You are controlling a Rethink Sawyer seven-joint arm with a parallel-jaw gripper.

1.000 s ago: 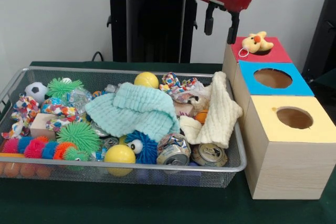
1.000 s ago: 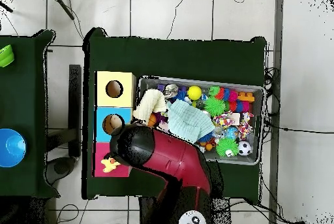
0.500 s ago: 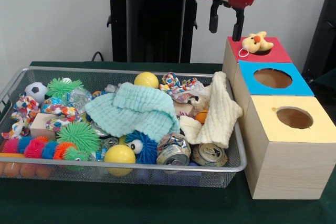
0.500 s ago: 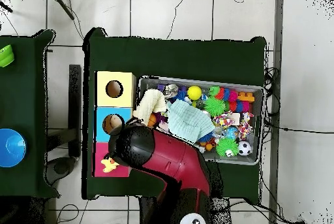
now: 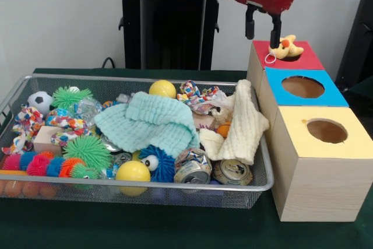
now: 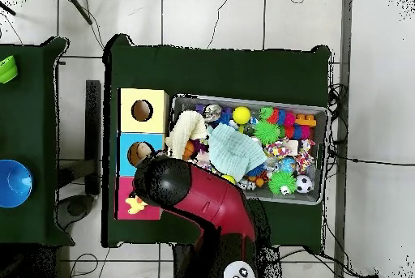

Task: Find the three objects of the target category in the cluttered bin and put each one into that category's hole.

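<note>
Yellow plush toy (image 5: 285,46) is lying on the red box (image 5: 303,58), not down its hole. Gripper (image 5: 263,27) is hanging spread and empty beside it; bin (image 5: 256,182) searching is remaining.

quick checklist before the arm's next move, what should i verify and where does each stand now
1. Gripper open and empty: ok, fingers apart, nothing between them.
2. Gripper lined up with the plush toy: cannot tell, it hangs just beside it above the red box.
3. Plush toy through the red hole: not ok, it lies on top.
4. Blue box hole clear: ok.
5. Yellow box hole clear: ok.
6. More targets exposed in the wire bin: cannot tell, the mint cloth and cream cloth cover much.
</note>
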